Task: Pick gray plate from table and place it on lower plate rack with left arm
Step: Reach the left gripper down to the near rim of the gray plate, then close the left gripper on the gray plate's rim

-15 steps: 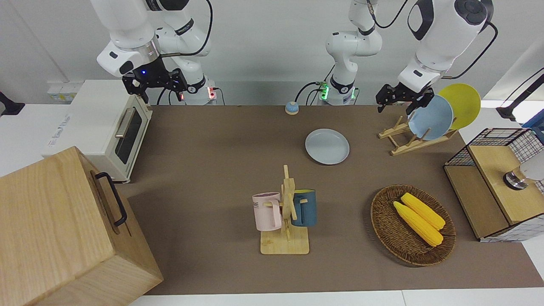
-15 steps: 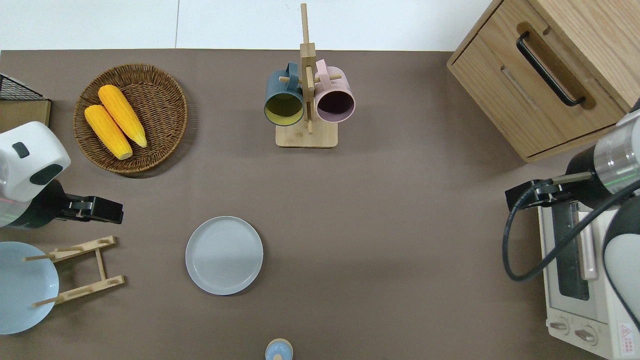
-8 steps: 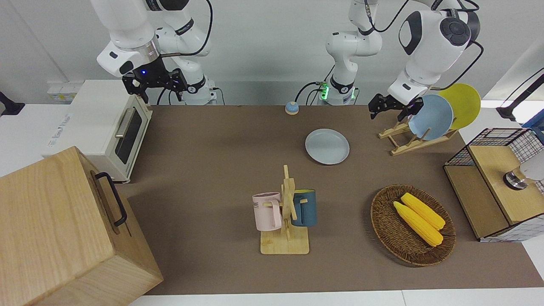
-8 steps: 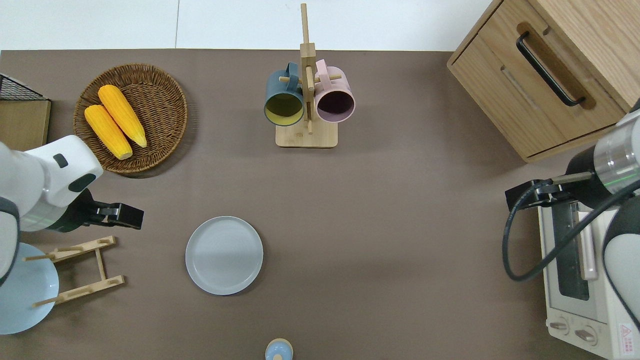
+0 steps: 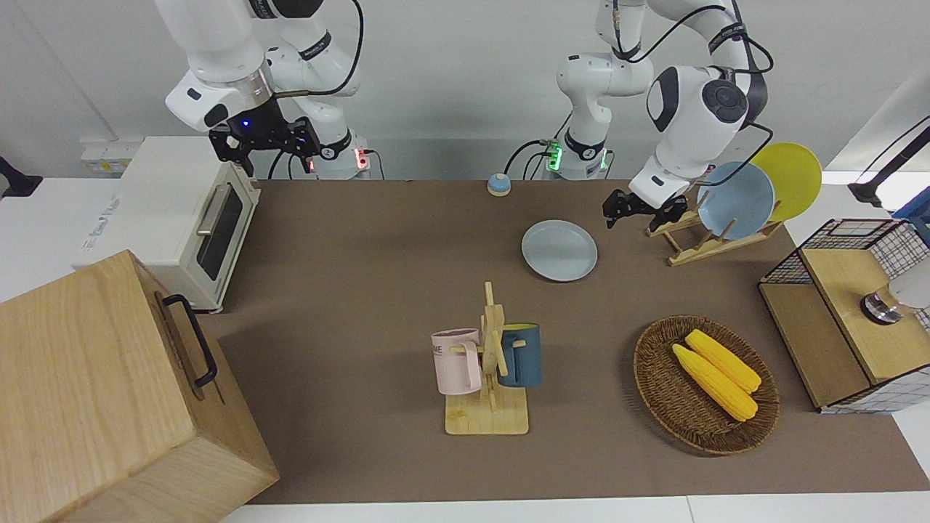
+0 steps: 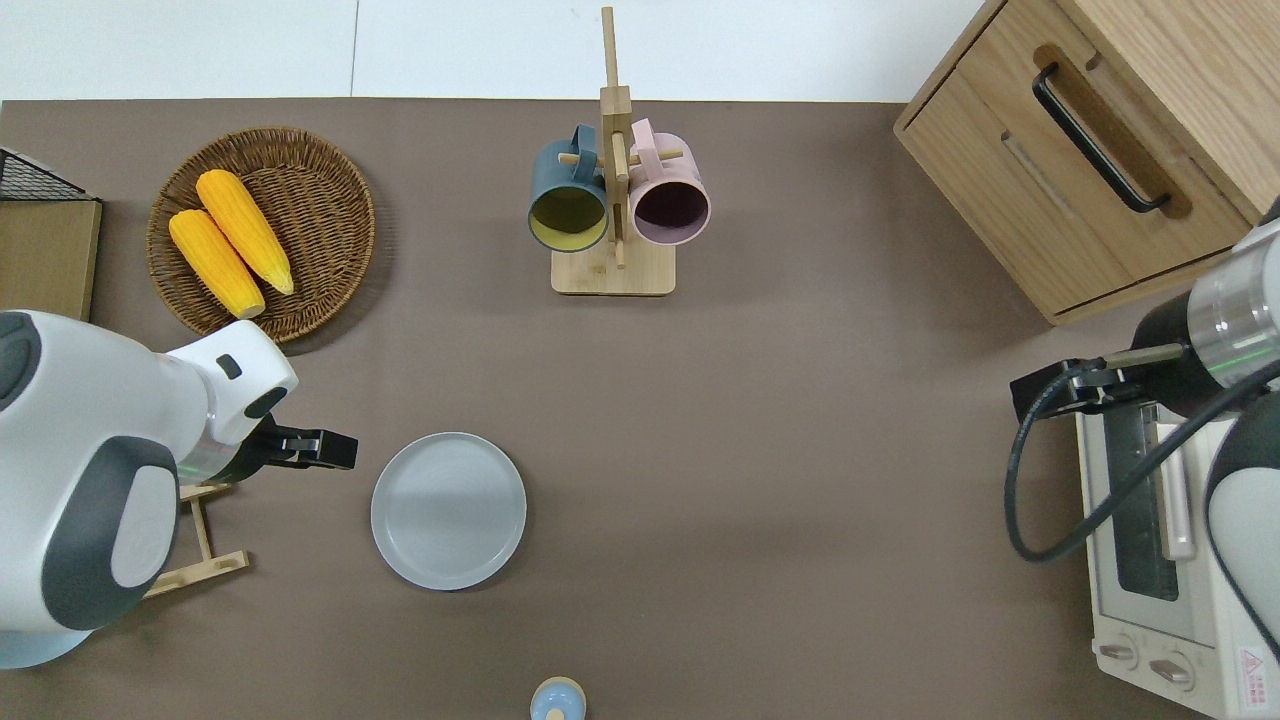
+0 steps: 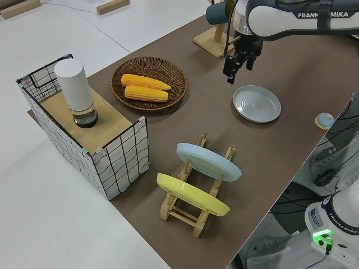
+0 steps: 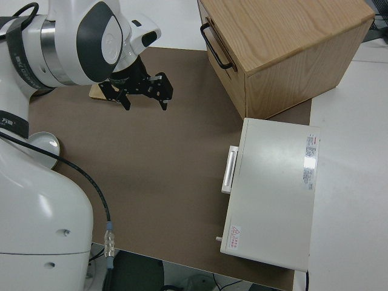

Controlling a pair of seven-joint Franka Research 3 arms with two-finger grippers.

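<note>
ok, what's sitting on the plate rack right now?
The lower plate rack holds two tilted plates: a light blue plate and a yellow plate. The slots nearest the gray plate look free; the plates cover the rest.

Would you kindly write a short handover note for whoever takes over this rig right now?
Left gripper: empty, in the air over bare table between the gray plate and the lower plate rack.
Right arm: parked, right gripper open.
Gray plate lies flat on the table, untouched.
The rack holds a light blue plate and a yellow plate.
Done: nothing yet.
Left: grasp the plate, lift it, slot it into the rack.
</note>
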